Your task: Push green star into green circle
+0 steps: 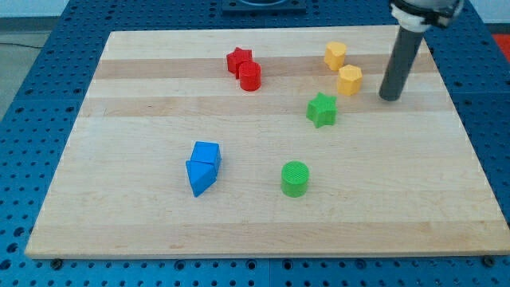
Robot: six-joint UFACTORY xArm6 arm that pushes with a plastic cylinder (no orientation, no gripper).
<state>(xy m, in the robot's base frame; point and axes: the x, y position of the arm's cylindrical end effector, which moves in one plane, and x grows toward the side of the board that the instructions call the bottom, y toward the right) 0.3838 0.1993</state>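
Observation:
The green star lies right of the board's middle, in the upper half. The green circle, a short cylinder, stands below it and slightly to the left, well apart from it. My tip rests on the board to the star's right and slightly above it, with a clear gap between them. The rod rises from it to the view's top right.
Two yellow blocks sit above the star, the lower one just left of my tip. A red star and red cylinder touch at the top middle. A blue cube and blue triangle touch at lower left.

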